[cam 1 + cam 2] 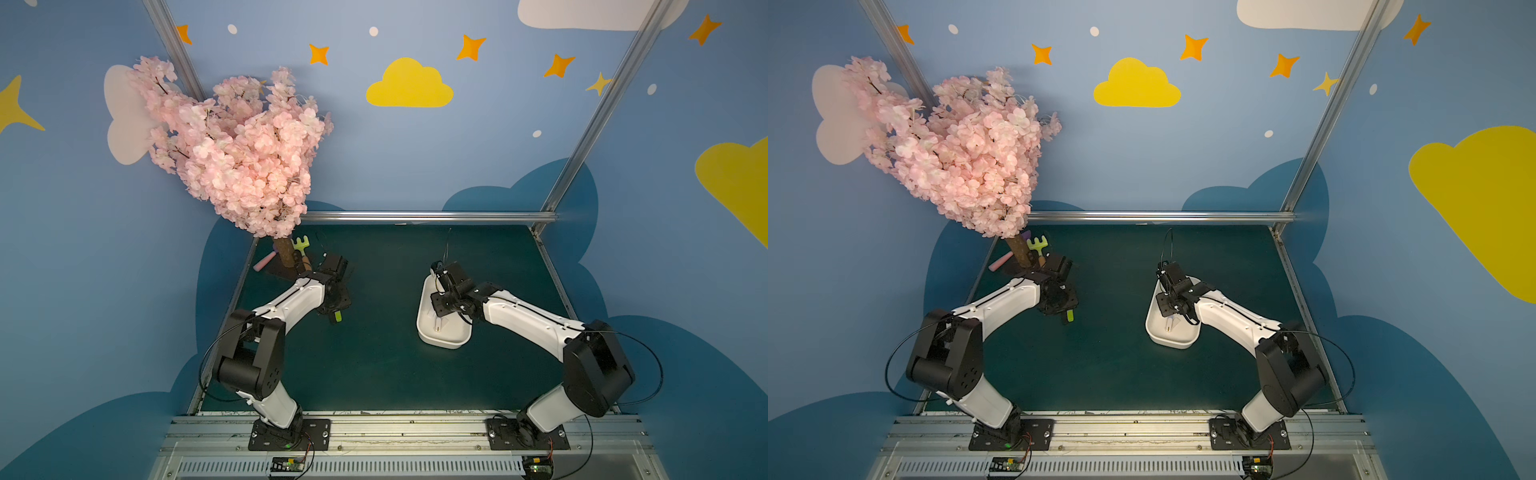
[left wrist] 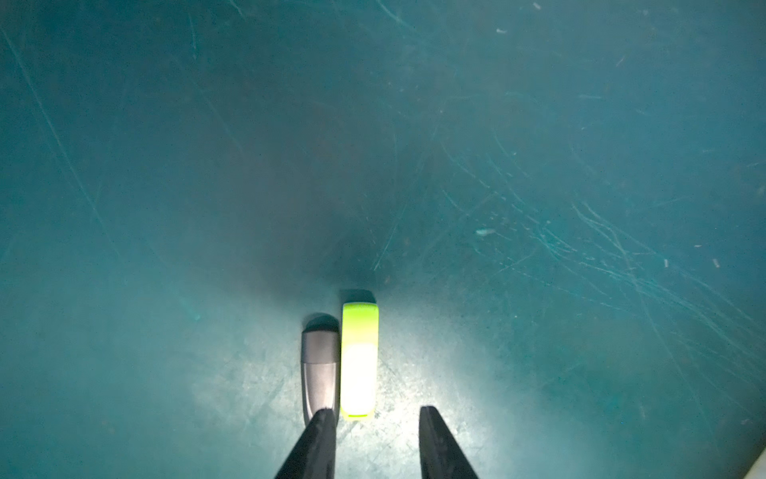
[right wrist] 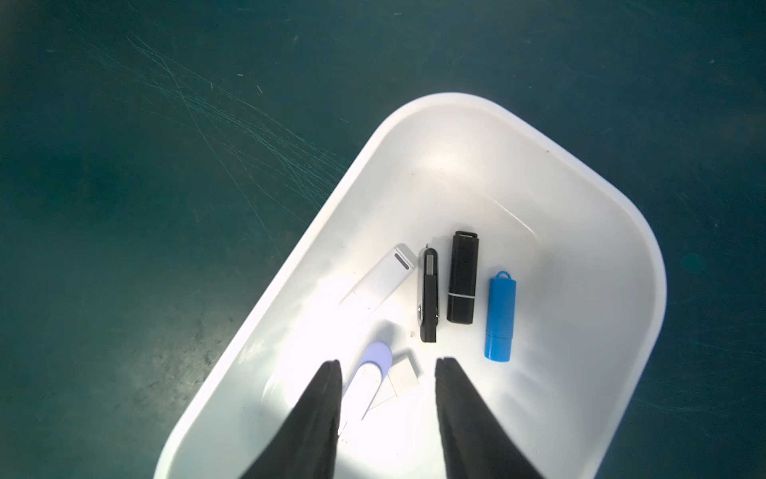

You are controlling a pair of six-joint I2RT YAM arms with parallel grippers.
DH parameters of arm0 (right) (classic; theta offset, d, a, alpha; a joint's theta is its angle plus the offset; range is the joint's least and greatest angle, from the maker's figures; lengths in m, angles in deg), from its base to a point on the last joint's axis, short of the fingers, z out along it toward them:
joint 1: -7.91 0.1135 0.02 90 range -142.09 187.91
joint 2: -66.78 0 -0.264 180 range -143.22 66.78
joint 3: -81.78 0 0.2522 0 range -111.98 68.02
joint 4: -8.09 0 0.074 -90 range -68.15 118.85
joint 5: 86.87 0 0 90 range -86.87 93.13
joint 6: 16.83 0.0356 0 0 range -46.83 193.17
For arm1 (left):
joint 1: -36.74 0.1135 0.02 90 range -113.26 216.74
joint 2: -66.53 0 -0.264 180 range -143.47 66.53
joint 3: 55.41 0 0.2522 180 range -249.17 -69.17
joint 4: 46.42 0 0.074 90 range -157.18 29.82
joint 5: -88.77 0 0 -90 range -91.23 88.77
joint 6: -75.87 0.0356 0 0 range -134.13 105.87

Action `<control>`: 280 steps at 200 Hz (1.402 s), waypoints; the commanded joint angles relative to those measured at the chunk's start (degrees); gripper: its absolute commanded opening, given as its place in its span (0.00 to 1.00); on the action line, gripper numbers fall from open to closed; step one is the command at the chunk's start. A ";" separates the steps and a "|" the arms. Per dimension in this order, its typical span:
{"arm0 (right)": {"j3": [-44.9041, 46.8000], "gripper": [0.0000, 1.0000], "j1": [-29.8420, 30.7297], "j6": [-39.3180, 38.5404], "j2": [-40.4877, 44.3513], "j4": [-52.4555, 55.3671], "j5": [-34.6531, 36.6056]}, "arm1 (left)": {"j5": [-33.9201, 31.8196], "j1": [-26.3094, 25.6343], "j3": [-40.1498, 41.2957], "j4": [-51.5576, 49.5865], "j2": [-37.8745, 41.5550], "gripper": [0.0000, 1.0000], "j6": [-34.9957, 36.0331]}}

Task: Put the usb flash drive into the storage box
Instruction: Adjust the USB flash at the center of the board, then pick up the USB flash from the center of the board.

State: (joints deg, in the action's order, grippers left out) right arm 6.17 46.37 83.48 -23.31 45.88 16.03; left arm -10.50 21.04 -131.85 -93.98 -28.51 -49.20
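Tip: open left claw (image 2: 376, 409) should pinch green flash drive (image 2: 359, 356) only, not grey drive (image 2: 319, 365); right claw (image 3: 388, 361) open over box (image 3: 456, 98).

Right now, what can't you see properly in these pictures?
Blue stick in the box: top views, under the right gripper.
Grey stick: top views, lost against the dark left gripper.
Purple-tipped stick: right wrist view, washed out by glare.
Box's near end: same view, cut by the edge.

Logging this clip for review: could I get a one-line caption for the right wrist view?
Right gripper, open, above the white storage box holding blue, black and white flash drives.
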 commanded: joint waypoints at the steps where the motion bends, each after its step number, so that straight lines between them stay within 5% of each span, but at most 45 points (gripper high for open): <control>1: -1.74 0.42 0.19 0.55 -0.72 0.95 0.49 | -1.06 0.50 -0.88 -2.49 -1.56 0.38 0.93; 189: -2.50 0.42 0.26 0.66 -1.41 1.85 0.62 | -1.04 4.59 10.16 0.83 -2.83 0.33 0.22; 280: -2.83 0.42 0.39 0.66 -1.67 2.25 0.89 | -1.03 3.78 3.11 -4.79 -9.95 0.28 2.29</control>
State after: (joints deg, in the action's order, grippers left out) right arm 5.21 46.39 83.50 -24.38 46.54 16.06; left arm -9.85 25.04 -128.15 -92.40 -33.98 -48.12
